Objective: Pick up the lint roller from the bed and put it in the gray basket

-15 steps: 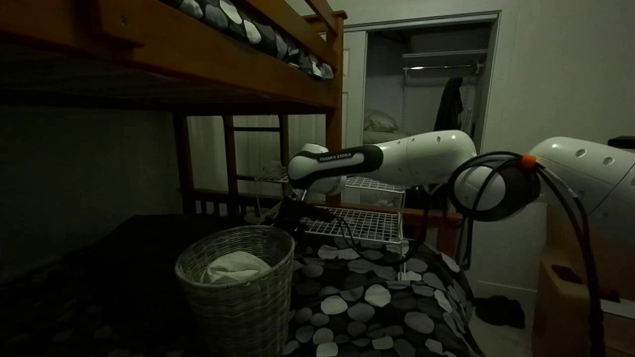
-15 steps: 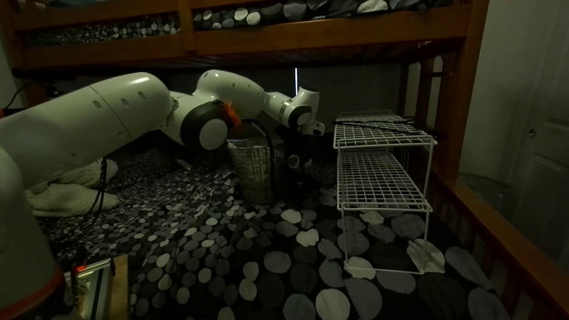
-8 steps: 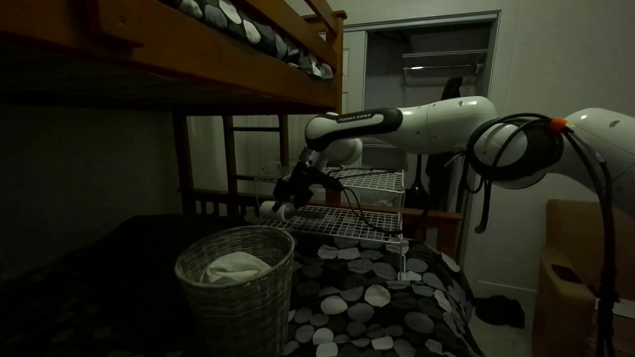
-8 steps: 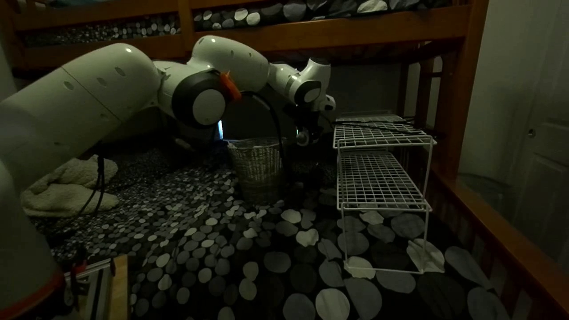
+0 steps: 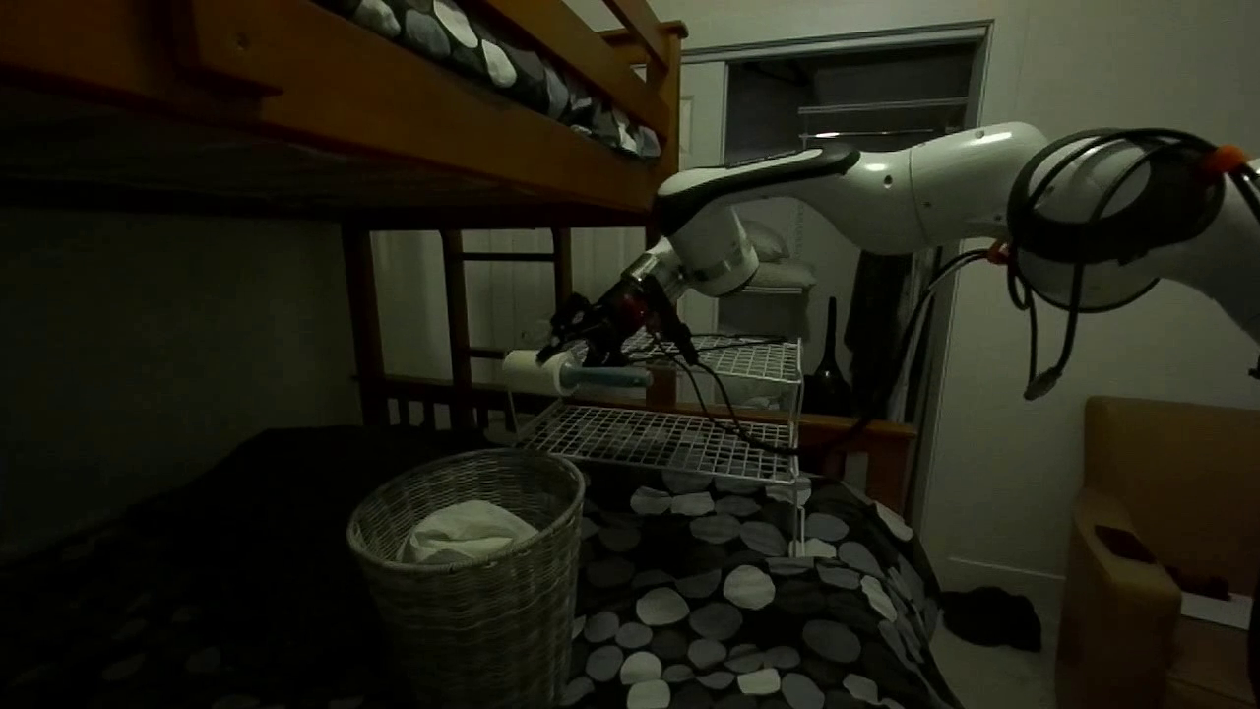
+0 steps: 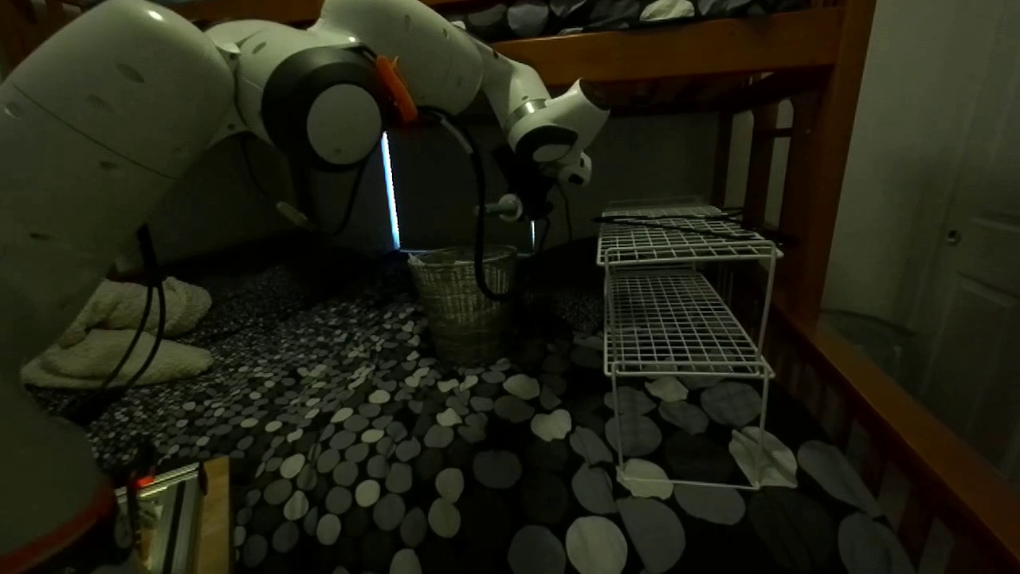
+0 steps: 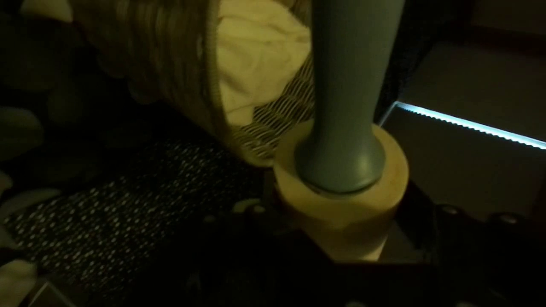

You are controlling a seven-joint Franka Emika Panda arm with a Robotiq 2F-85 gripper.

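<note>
My black two-fingered gripper (image 5: pixel 568 348) is clamped on the white cylindrical head (image 5: pixel 532 374) of a lint roller (image 5: pixel 569 377) that has a smooth blue-grey handle (image 5: pixel 612 377). Over the last second I have raised it: the roller was low, near the dark, white-and-grey-dotted cover of the wooden bunk bed (image 5: pixel 724 635), and now it hangs in the air, well clear of the bedding.

In that exterior view it sits at one o'clock from the round grey woven wicker basket (image 5: pixel 482 630), higher than its pale rim, handle pointing to three o'clock. A crumpled white cloth (image 5: pixel 468 532) lies in the basket. In an exterior view where the handle (image 6: pixel 488 210) could not be made out half a second ago, it now points to nine o'clock; the white wire rack (image 6: pixel 677 319) stands at four o'clock, apart from the roller.

In the wrist view, the basket's mouth is at eleven o'clock from the roller's head, partly hidden by the handle. I judge the pick-up done and the drop still ahead: I should carry the roller over the mouth, then lower it. The jutting handle could catch the rim.
</note>
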